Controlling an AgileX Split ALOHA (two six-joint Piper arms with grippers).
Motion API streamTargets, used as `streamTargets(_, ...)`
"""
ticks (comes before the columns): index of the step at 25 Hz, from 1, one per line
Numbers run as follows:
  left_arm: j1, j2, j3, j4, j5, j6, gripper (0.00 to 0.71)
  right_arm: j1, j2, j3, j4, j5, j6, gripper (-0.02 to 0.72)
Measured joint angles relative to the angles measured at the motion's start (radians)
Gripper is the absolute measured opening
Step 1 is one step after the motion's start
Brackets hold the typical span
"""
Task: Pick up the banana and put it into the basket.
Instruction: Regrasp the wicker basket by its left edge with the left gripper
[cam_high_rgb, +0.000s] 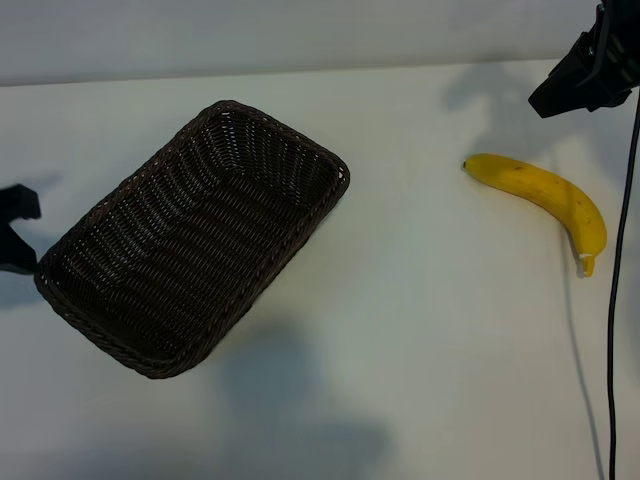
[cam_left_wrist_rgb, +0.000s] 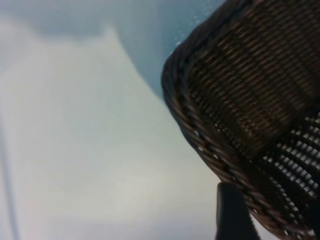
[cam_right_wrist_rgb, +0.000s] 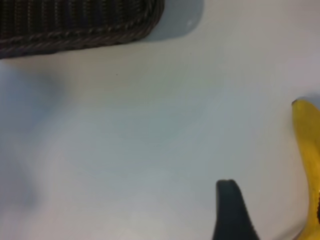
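The banana (cam_high_rgb: 545, 195) is yellow and curved and lies on the white table at the right; its one end shows in the right wrist view (cam_right_wrist_rgb: 310, 150). The dark brown wicker basket (cam_high_rgb: 285, 130) sits empty at centre left, turned at an angle. My right gripper (cam_high_rgb: 575, 85) hovers open behind the banana at the back right, apart from it; one dark finger (cam_right_wrist_rgb: 231, 210) shows over bare table. At the table's left edge my left gripper (cam_high_rgb: 25, 232) stands open beside the basket's near-left corner, one finger (cam_left_wrist_rgb: 232, 212) close to the braided rim (cam_left_wrist_rgb: 195, 125).
A thin black cable (cam_high_rgb: 612, 300) hangs down the right edge, past the banana's stem end. White table (cam_high_rgb: 430, 330) stretches between basket and banana. The basket's long side (cam_right_wrist_rgb: 75, 25) shows far off in the right wrist view.
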Motion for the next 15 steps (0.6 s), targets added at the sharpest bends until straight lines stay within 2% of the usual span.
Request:
streamTargets(6,0.0,0.0,0.06,0.0,-0.098,-0.093,0.427,0.0,0.0,0.0,0.0,0.0,0.001,0.42)
streamTargets(15,0.0,0.0,0.073,-0.001,-0.12,-0.157,0.427,0.0,0.0,0.0,0.0,-0.001,0.001,0.42)
